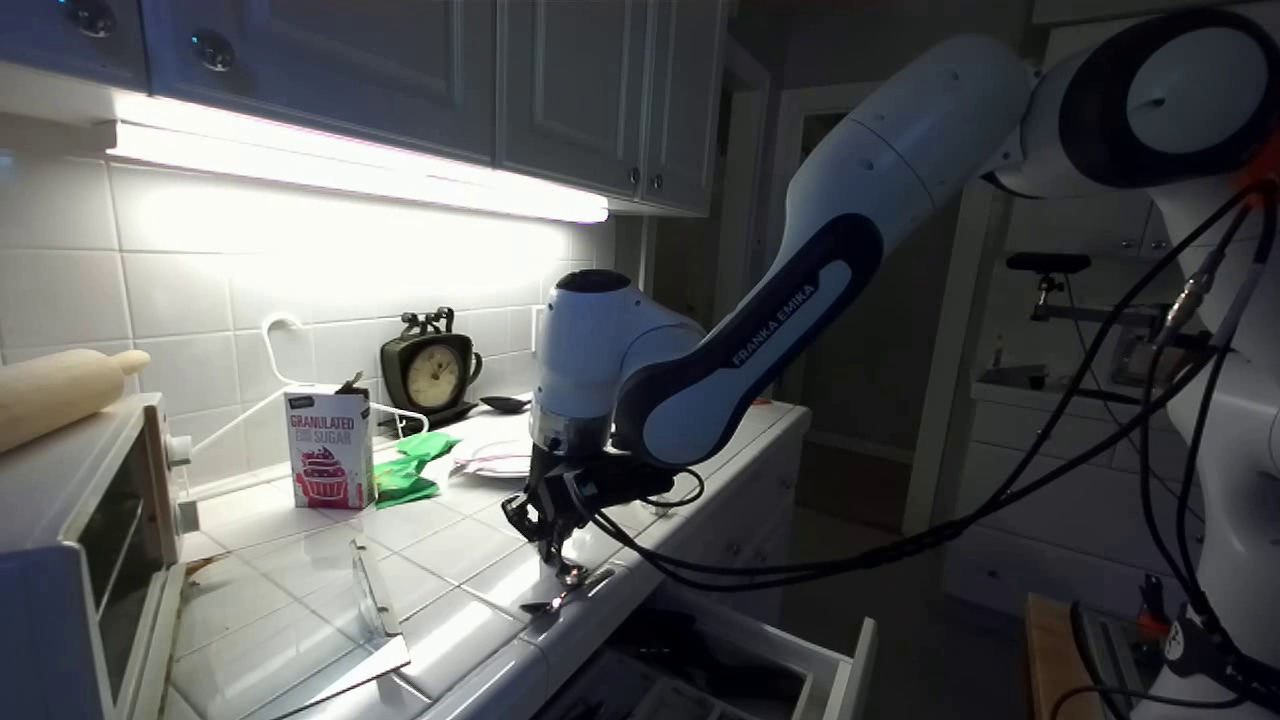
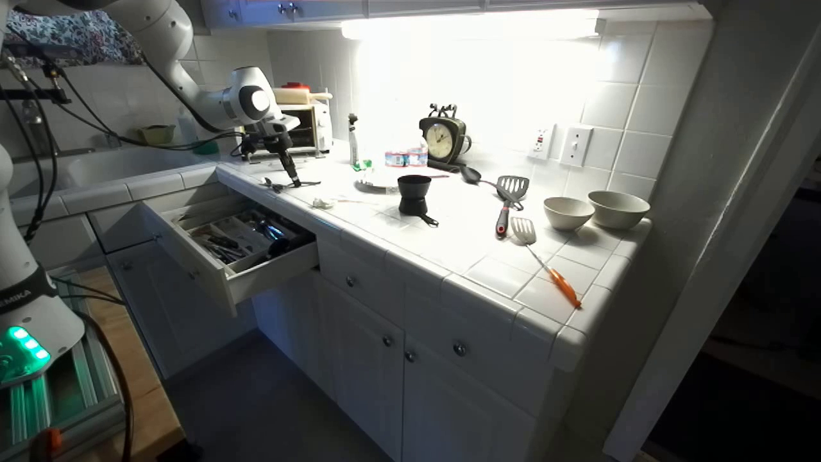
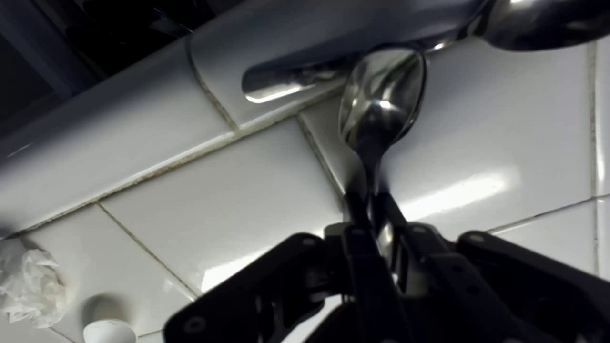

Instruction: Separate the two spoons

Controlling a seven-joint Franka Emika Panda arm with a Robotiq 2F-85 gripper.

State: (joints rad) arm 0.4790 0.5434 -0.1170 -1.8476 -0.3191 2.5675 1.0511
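Note:
Two shiny metal spoons lie crossed near the counter's front edge. In the wrist view the upper spoon (image 3: 383,95) has its bowl just beyond my fingertips, and its handle runs back between them. My gripper (image 3: 369,197) is closed to a narrow gap around that handle. The lower spoon (image 3: 274,85) passes beneath the upper spoon's bowl; its handle end is at left and its bowl (image 3: 543,24) at upper right. I cannot tell whether they touch. In both exterior views the gripper (image 1: 562,568) (image 2: 296,182) points down at the counter, with the lower spoon (image 1: 540,607) under it.
An open drawer (image 1: 845,670) with utensils sits below the counter edge. Crumpled white paper (image 3: 33,286) lies on the tiles. A sugar box (image 1: 330,450), green bag (image 1: 405,480), plate (image 1: 495,458), toaster oven (image 1: 100,540) and black cup (image 2: 414,192) stand around.

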